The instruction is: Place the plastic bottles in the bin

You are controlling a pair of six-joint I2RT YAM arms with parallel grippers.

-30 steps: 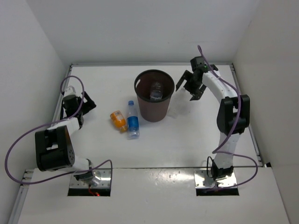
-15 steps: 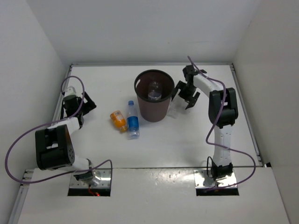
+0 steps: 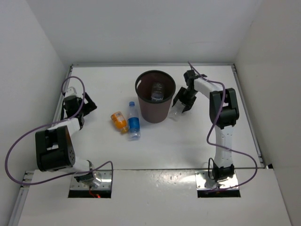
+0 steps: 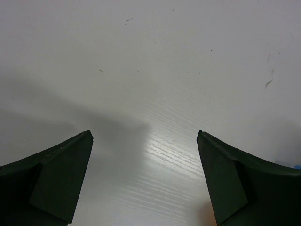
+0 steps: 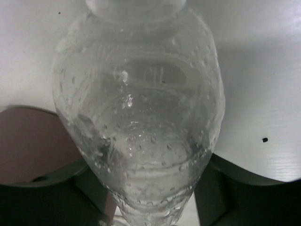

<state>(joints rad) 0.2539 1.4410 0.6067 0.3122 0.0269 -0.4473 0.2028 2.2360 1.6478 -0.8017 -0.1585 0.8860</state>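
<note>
The bin [image 3: 142, 104] stands mid-table, dark brown and round, with a clear labelled bottle [image 3: 157, 92] inside it. To its left lie a stubby orange bottle [image 3: 119, 120] and a blue-labelled, blue-capped bottle [image 3: 134, 121]. My right gripper [image 3: 181, 104] is low on the table just right of the bin, shut on the plain clear bottle [image 5: 141, 108], whose wet body fills the right wrist view between both fingers [image 5: 225, 176]. My left gripper [image 3: 77, 104] is open at the far left over bare table, with nothing between its fingers [image 4: 61, 165].
The white walls close in the table at the back and on both sides. The bin's brown side [image 5: 23, 141] shows close on the left of the held bottle in the right wrist view. The left arm's purple cable [image 3: 28, 136] loops near its base.
My right gripper came down from beside the bin's upper right to the clear bottle on the table and shut on it. The left arm has not moved.
</note>
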